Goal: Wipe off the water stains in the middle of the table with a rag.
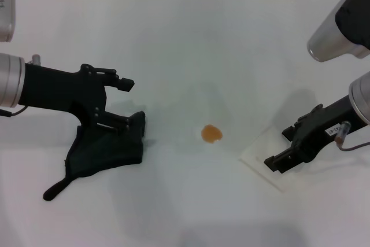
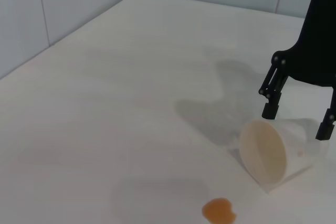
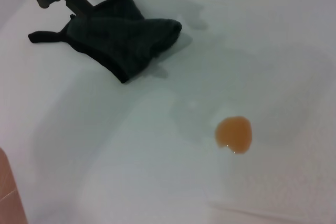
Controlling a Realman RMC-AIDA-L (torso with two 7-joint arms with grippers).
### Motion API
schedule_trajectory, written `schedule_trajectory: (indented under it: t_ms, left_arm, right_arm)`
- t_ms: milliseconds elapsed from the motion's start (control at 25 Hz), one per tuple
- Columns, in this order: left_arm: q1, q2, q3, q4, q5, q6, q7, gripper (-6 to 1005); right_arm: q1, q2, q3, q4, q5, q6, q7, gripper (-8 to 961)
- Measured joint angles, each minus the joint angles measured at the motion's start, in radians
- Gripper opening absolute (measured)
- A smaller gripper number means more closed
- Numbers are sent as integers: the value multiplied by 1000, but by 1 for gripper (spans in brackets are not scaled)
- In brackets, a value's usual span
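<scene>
Lying on the white table [image 1: 191, 44] toward its left edge, the dark rag [image 1: 107, 148] has the left gripper [image 1: 127, 103] spread wide over it, lower finger above the cloth. The orange-brown water stain [image 1: 211, 133] sits near the middle. Toward the right edge, the right gripper [image 1: 278, 148] is open around a tipped plastic cup [image 2: 275, 150].

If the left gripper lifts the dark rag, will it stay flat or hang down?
The rag probably hangs limp: it lies crumpled, with folds and a thin tail. It looks light, so the left gripper should lift it easily. Pushed across the table, it would likely bunch up.
</scene>
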Motion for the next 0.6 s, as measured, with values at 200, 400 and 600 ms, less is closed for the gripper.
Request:
schedule_trajectory:
  t_ms: [200, 400, 600]
  left_arm:
    - [2, 0, 0, -1, 1, 0, 1, 865]
    - [2, 0, -1, -1, 1, 0, 2, 865]
    - [2, 0, -2, -1, 1, 0, 2, 865]
  right_arm:
    - [-1, 0, -4, 12, -8, 15, 1, 791]
    - [-2, 0, -11, 24, -9, 27, 2, 791]
    - [-2, 0, -14, 38, -9, 30, 3, 791]
